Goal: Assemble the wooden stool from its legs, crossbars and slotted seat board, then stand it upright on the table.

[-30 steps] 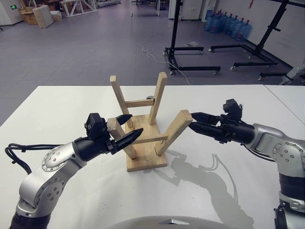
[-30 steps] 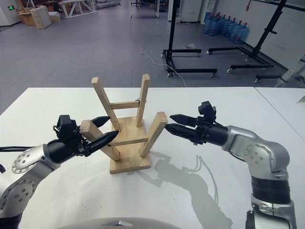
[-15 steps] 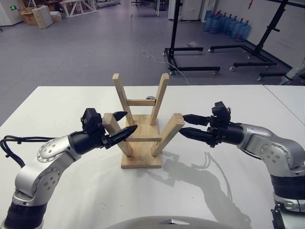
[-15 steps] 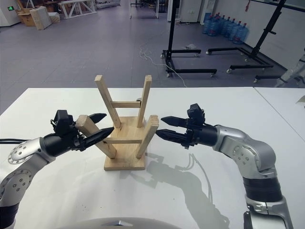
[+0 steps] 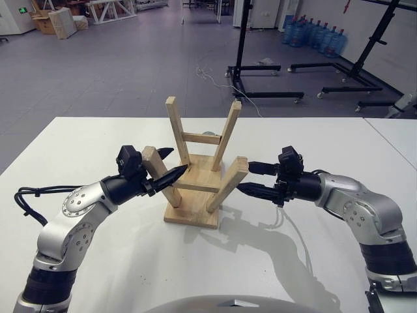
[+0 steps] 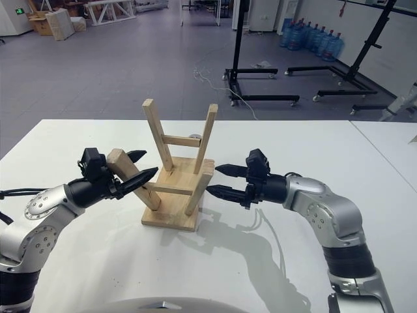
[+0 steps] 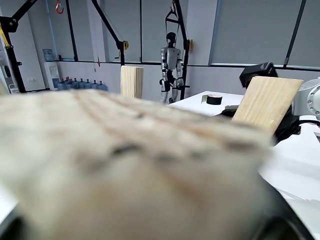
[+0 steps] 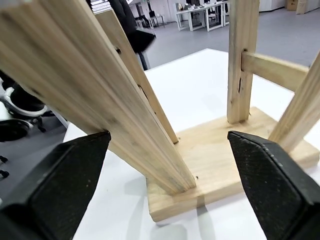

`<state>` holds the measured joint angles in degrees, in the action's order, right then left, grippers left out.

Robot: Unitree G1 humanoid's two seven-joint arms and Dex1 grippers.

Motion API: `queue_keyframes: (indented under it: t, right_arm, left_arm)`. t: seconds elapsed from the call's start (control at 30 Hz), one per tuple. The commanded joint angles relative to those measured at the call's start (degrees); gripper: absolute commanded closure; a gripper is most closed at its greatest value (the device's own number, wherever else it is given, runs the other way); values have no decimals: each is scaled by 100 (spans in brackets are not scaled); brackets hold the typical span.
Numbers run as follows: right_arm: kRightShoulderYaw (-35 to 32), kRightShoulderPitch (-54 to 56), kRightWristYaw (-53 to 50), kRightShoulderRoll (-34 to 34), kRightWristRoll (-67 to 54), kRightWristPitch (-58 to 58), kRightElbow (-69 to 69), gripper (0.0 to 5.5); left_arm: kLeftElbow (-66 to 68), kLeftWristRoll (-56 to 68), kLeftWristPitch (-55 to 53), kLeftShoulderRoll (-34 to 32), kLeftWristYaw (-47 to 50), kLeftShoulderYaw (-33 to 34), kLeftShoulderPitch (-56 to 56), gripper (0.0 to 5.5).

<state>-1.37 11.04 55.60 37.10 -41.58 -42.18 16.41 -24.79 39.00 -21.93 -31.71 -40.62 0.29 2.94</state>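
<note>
Left gripper [image 5: 179, 160] clasps a stool leg [image 5: 169, 192] (right gripper [image 5: 244, 176] spread wide).

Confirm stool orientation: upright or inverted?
Inverted. The stool's seat board rests on the table and its legs point up, splayed.

Looking like a robotics lab housed in a large workshop hall. Grey floor [image 5: 111, 65] stretching far back behind the white table [image 5: 78, 140]. Black wheeled stands [image 5: 264, 93] standing on it, a loose cable [image 5: 210, 77] trailing beside them. Blue water jugs [image 5: 311, 34] lining the far wall; crates [image 5: 60, 21] sitting in the far left corner. A humanoid robot [image 7: 171, 59] hanging from a black gantry frame, seen in the left wrist view.
</note>
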Motion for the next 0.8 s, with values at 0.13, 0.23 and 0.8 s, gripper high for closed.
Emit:
queue_keyframes:
  t: [0.13,0.23,0.8]
  right_arm:
    - [-184,-462,0,101,218,348,-98,117]
    - [-469,-412,79,219,109,393,-142,117]
    - [-1604,2120,-2153,-664,-3192,-522,668,117]
  left_arm:
    - [-169,209,90,642,345,210,-189,213]
    - [-512,343,60,614,436,438,-334,213]
    - [-849,3592,-646,-300,1860,2001,1733,213]
